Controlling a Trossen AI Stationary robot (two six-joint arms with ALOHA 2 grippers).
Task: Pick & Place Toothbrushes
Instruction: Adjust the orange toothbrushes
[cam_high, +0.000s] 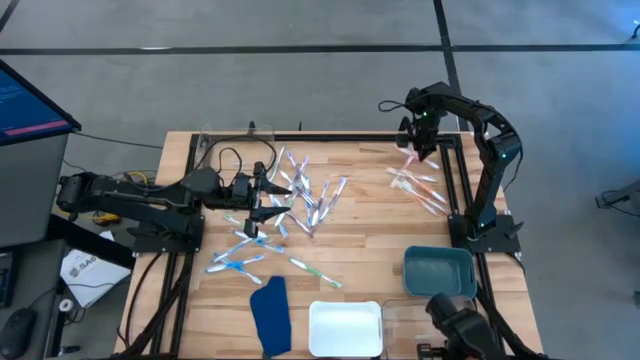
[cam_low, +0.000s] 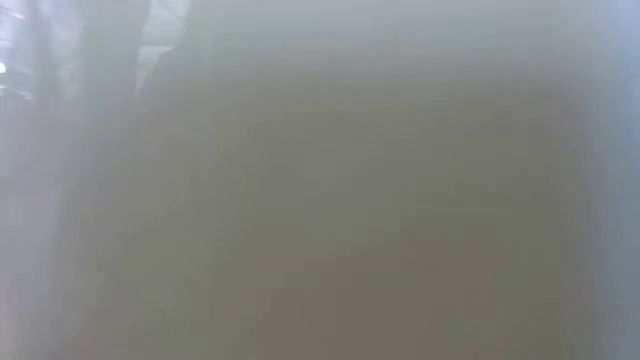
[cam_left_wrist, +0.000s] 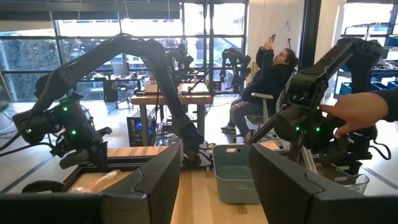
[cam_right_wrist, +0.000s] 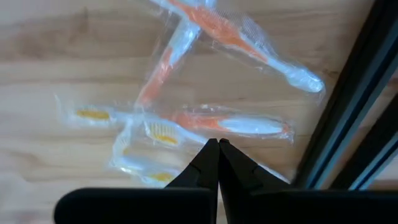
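Many toothbrushes in clear wrappers lie flat on the wooden table. A blue and purple heap (cam_high: 300, 200) is in the middle, and an orange group (cam_high: 420, 185) is at the far right. My left gripper (cam_high: 275, 200) hangs level above the heap's left side. It is open, and nothing is between its fingers (cam_left_wrist: 214, 186). My right gripper (cam_high: 415, 150) points steeply down at the orange group's far end. It is shut, and its tips (cam_right_wrist: 217, 148) line up with the edge of an orange toothbrush's wrapper in the right wrist view. My right gripper's shut fingertips point down at the wrapper edge of an orange toothbrush (cam_right_wrist: 211, 134), which lies flat on the table. I cannot tell whether they touch it. Nothing is between the fingers.
A blue-green bin (cam_high: 438, 270), a white tray (cam_high: 345, 328) and a dark blue flat piece (cam_high: 270, 315) sit along the near edge. A black frame rail (cam_right_wrist: 348, 106) runs close beside the right gripper. The low view shows only grey haze. A person's hand (cam_left_wrist: 367, 109) rests on another arm at the right of the left wrist view.
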